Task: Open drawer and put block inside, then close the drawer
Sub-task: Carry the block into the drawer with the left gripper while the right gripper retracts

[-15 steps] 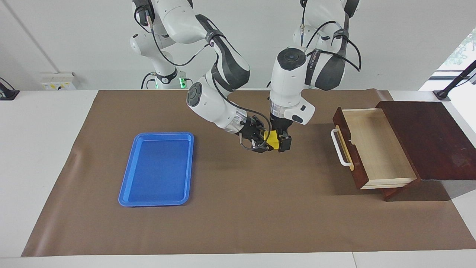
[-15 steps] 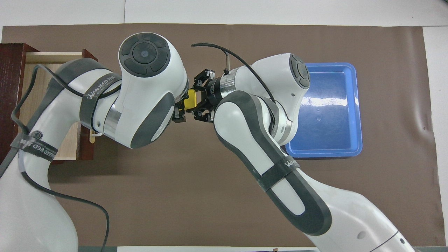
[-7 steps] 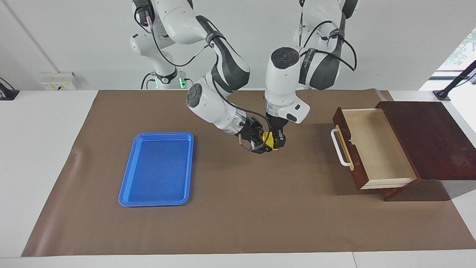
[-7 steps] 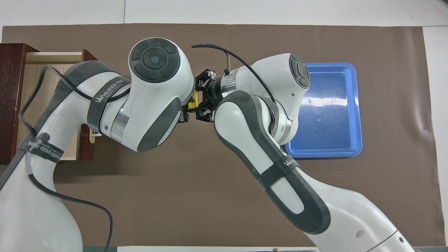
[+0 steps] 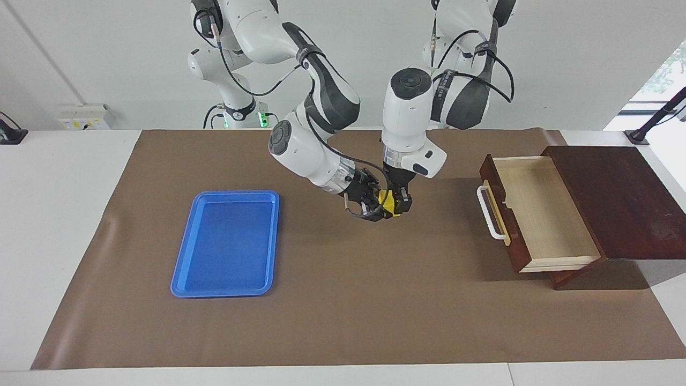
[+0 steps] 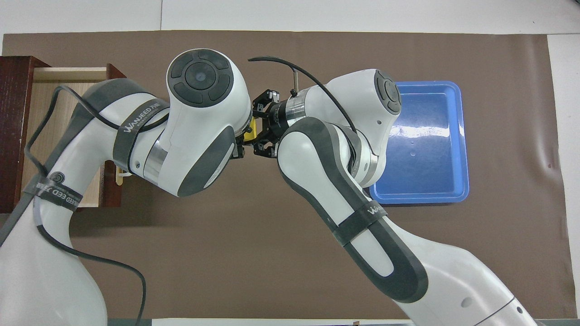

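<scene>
The yellow block (image 5: pixel 387 204) hangs in the air over the brown mat, between the blue tray and the drawer. My right gripper (image 5: pixel 375 207) grips it from the tray's side. My left gripper (image 5: pixel 399 206) comes down from above and its fingers are closed on the block too. In the overhead view only a sliver of the block (image 6: pixel 249 131) shows between the right gripper (image 6: pixel 260 136) and the left arm, which hides the left gripper. The drawer (image 5: pixel 541 214) stands pulled open, its pale inside bare, its white handle (image 5: pixel 490 212) toward the mat's middle. It also shows in the overhead view (image 6: pixel 45 93).
The dark wooden cabinet (image 5: pixel 616 198) sits at the left arm's end of the table. The flat blue tray (image 5: pixel 228 244) lies toward the right arm's end and also shows in the overhead view (image 6: pixel 423 140). The brown mat (image 5: pixel 348 300) covers the table.
My left gripper, open wide at the block a second ago, has shifted slightly and closed on it. The block and right gripper hardly moved. Nothing moved in the last half second.
</scene>
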Available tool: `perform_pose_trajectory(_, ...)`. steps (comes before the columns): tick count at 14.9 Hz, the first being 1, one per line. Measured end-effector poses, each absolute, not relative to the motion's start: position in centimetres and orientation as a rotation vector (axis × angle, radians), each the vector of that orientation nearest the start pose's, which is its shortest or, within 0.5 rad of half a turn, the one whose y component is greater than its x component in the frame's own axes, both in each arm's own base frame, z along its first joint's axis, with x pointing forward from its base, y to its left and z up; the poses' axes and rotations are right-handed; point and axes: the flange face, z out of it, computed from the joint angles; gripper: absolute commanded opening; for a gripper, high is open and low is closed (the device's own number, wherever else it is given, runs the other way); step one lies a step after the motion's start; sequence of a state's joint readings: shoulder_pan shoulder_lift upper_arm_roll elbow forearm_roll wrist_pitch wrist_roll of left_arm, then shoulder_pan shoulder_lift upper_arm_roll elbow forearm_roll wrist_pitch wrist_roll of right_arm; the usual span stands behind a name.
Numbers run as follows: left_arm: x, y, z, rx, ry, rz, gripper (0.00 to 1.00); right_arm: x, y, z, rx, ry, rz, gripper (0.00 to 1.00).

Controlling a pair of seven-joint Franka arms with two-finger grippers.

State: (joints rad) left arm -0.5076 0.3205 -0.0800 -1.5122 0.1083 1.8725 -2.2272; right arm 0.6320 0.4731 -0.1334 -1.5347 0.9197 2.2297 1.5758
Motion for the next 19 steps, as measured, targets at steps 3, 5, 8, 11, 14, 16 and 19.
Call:
perform_pose_trajectory(3,55.9,-35.5,48.5,2.146,2.252,0.132,0.0,61.8,36.0,41.6,-1.758,1.786,0.672,1.0)
perform_pose_trajectory(5,56.1,-35.3,48.5,2.142,2.255,0.133,0.0,62.7,33.9,41.5,-1.742,1.81,0.688,1.0)
perform_pose_trajectory(8,56.6,-33.9,48.7,2.168,2.269,0.134,0.0,64.2,29.4,42.1,-1.723,1.841,0.723,1.0)
perform_pose_trajectory(11,58.4,-28.3,50.8,2.285,2.247,0.113,0.0,64.9,22.9,43.0,-1.811,1.798,0.688,1.0)
perform_pose_trajectory(14,60.2,-19.2,53.3,2.363,2.222,0.015,0.0,63.9,16.4,44.0,-2.096,1.643,0.586,1.0)
perform_pose_trajectory(16,61.3,-13.0,54.2,2.358,2.219,-0.015,0.0,63.1,12.5,45.0,-2.296,1.495,0.53,1.0)
perform_pose_trajectory(19,62.4,-5.6,54.2,2.338,2.219,-0.048,0.0,61.7,7.1,46.7,-2.534,1.226,0.483,1.0)
